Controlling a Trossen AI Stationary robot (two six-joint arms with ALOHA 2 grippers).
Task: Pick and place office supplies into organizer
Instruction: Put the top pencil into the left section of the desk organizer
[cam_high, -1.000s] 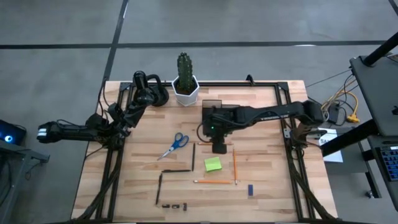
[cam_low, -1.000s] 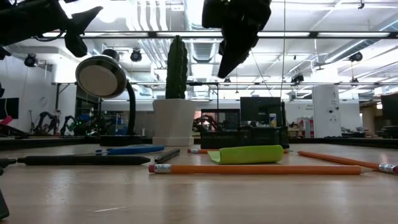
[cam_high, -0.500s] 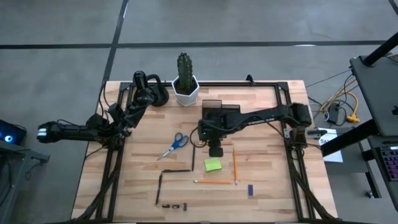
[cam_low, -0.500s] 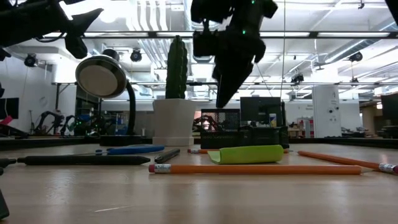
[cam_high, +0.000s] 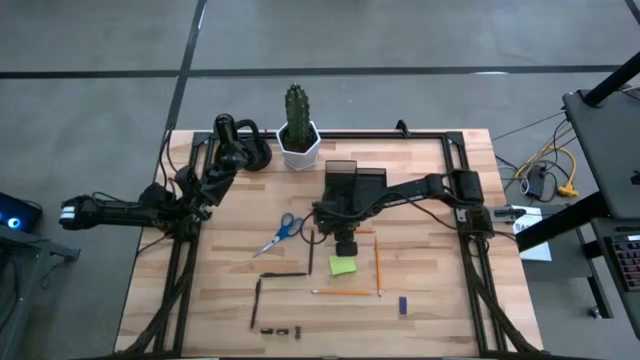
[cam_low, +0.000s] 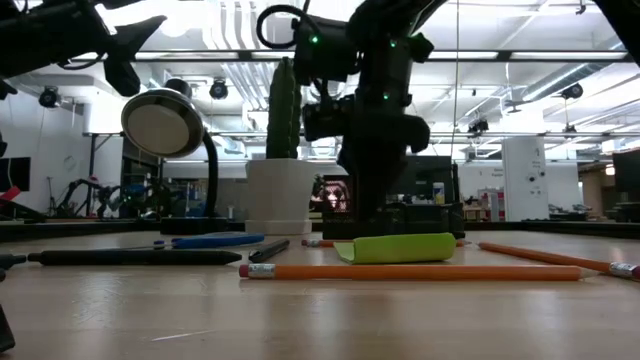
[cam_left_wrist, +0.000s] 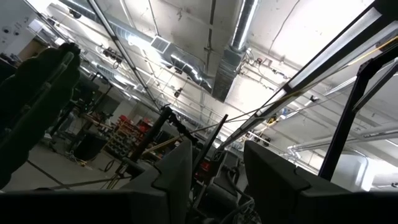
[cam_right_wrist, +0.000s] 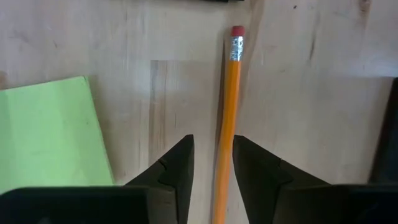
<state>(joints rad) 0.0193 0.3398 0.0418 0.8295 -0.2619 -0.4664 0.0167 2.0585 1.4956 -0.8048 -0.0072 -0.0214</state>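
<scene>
Organizer (cam_high: 342, 168): dark box at the middle of the table's far half, just right of the white cactus pot (cam_high: 298, 146), partly under the right arm. Contents cannot be made out from overhead.

Right gripper (cam_high: 345, 245): pointing down at the table just in front of the organizer, at the far edge of the lime-green sticky-note pad (cam_high: 343, 265). In the level view it hangs low over the pad (cam_low: 395, 248), in front of the organizer (cam_low: 425, 218).
- Right wrist camera: fingers (cam_right_wrist: 177, 165) slightly apart, one on each side of an orange pencil (cam_right_wrist: 227, 112); the pencil lies flat on the wood between them. No squeeze on it visible; nothing lifted.
- The pad (cam_right_wrist: 53, 134) lies just beside that pencil.
- Overhead, only a short orange stretch of this pencil (cam_high: 365, 231) shows beside the gripper.

Left gripper (cam_left_wrist: 214, 180): raised high over the far-left part of the table, wrist camera aimed at the ceiling. Fingers parted, nothing between them.

Other supplies lying loose on the table:
- blue-handled scissors (cam_high: 280, 234), left of the right gripper
- dark pen (cam_high: 311, 250), just left of the pad
- two more pencils (cam_high: 378, 262) (cam_high: 340, 293), right of and in front of the pad
- blue block (cam_high: 403, 305), near front right
- black clips (cam_high: 281, 330), at the front edge
</scene>
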